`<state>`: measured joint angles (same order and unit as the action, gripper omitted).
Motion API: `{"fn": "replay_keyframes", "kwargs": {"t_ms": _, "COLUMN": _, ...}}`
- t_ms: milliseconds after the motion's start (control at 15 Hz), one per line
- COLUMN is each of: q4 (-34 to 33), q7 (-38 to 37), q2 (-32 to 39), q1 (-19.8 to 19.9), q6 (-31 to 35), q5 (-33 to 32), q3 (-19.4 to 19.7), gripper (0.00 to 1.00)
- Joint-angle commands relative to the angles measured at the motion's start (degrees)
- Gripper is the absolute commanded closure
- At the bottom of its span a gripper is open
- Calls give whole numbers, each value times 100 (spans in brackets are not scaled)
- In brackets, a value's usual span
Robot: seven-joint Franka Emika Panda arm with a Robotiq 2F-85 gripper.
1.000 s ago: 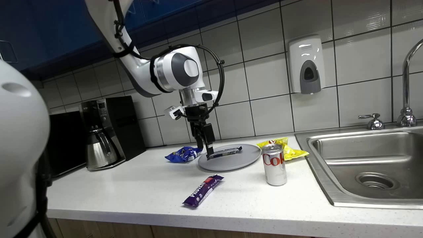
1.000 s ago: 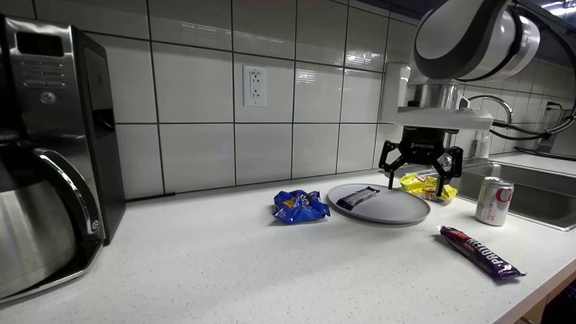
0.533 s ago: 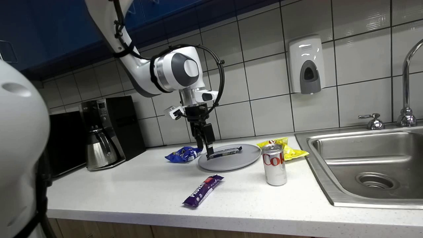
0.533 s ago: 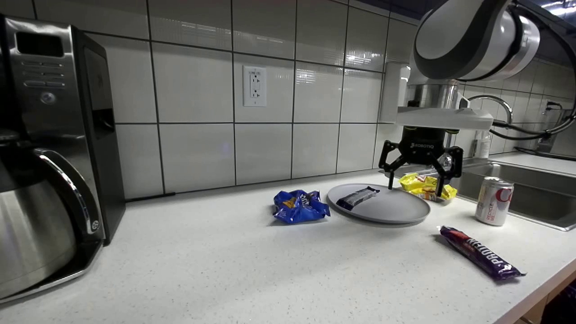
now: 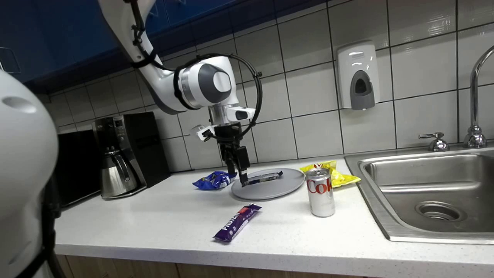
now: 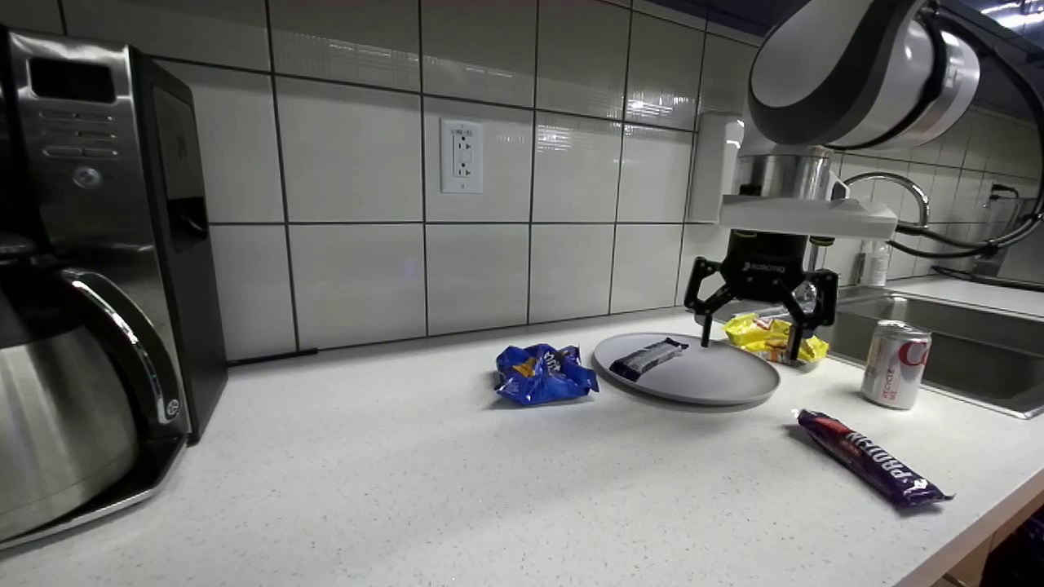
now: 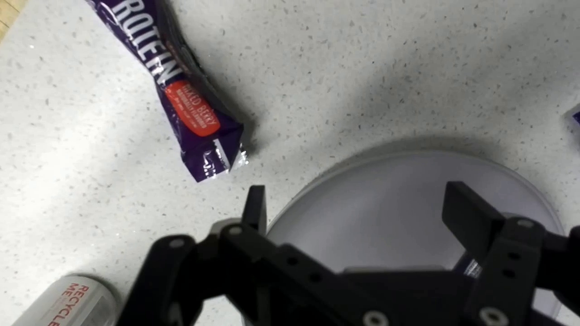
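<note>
We found the claw (image 7: pixel 356 206) directed downward, its jaws spread wide apart, with nothing held in them. We located it over a round gray plate (image 6: pixel 718 385); in the wrist view the plate's surface filled most of the gap between the jaws. We noted that the jaws were a short way above that surface, not touching it. On the plate we identified a dark-wrapped bar (image 6: pixel 649 359), lying flat and, in the wrist view, mostly hidden behind one jaw. A purple protein bar (image 6: pixel 871 458) lay on the white tabletop (image 6: pixel 489 481), apart from the plate, with its white lettering exposed. We noted a crumpled blue bag (image 6: pixel 545 375) just beside the plate and a yellow bag (image 5: pixel 341 178) near its opposite side. A silver can (image 5: pixel 321 195) with red lettering stood upright near the steel sink (image 5: pixel 374 200), which was set into the tabletop. At the outer limits, we observed a coffee maker (image 5: pixel 142 150) on the tabletop and a soap dispenser (image 5: pixel 359 75) mounted on the tiled wall (image 6: pixel 351 155).
</note>
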<state>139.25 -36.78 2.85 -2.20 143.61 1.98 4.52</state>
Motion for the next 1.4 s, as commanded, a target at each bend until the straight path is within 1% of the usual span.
{"fn": "replay_keyframes", "kwargs": {"t_ms": 0, "q4": 313, "q7": 767, "q2": -336, "q1": 147, "q6": 59, "q5": 332, "q3": -97, "gripper": 0}}
{"fn": "replay_keyframes", "kwargs": {"t_ms": 200, "q4": 500, "q7": 1198, "q2": -536, "q1": 150, "q6": 13, "q5": 351, "q3": -94, "gripper": 0}}
{"fn": "replay_keyframes", "kwargs": {"t_ms": 533, "q4": 864, "q7": 1647, "q2": -972, "q1": 192, "q6": -150, "q5": 221, "q3": -90, "gripper": 0}}
{"fn": "replay_keyframes", "kwargs": {"t_ms": 800, "q4": 1160, "q7": 1882, "q2": -1229, "q1": 287, "q6": -158, "q5": 100, "q3": -75, "gripper": 0}}
{"fn": "replay_keyframes", "kwargs": {"t_ms": 1000, "q4": 1341, "q7": 2007, "q2": -1314, "q1": 393, "q6": -107, "q5": 76, "q3": -55, "gripper": 0}}
{"fn": "replay_keyframes", "kwargs": {"t_ms": 1333, "q4": 1499, "q7": 2096, "q2": -1223, "q1": 561, "q6": -45, "q5": 6, "q3": -34, "gripper": 0}}
